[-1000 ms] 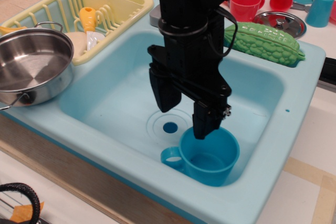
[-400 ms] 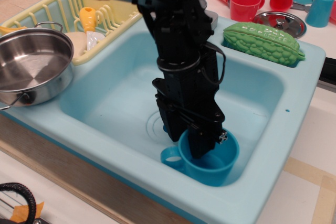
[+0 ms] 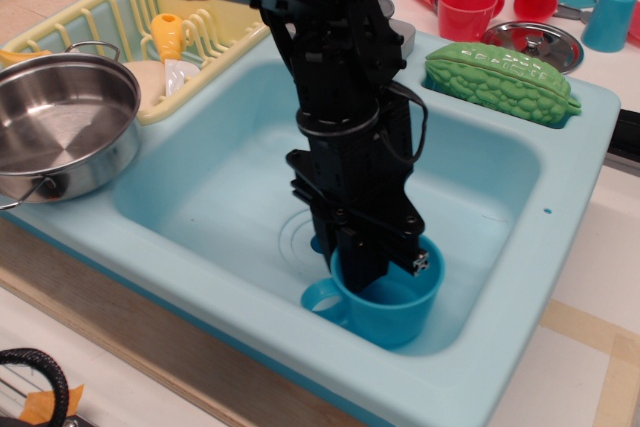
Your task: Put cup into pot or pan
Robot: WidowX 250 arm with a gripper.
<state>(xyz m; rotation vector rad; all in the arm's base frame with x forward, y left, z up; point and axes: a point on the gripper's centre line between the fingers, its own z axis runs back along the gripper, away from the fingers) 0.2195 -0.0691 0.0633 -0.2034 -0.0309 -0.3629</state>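
- Nearest the camera, low and right of centre in the frame, the cup (image 3: 385,302) sits in the front right part of the sink (image 3: 230,177), its loop handle pointing to the frame's left.
- 1.0 s ago the gripper (image 3: 375,267) hung above this cup with its fingers spread wide, 1 finger over the rim; now both fingers have come down and drawn together on the cup's left wall, 1 inside and 1 outside as far as I can tell.
- Since 0.4 s ago the cup has shifted a little to the left which I read as a nudge from the closing fingers; the lift has not started yet.
- Judged from this, the pick is still under way; the carry and the release are not yet done.
- Further back at the left edge of the frame, the pot (image 3: 60,127) stands on the counter beside the sink, empty and unchanged, well apart from the cup.
- Behind it, upper left, lies the yellow dish rack (image 3: 215,7); upper right, the green vegetable toy (image 3: 500,77) rests on the sink's rim, with the red cups (image 3: 465,7) beyond.
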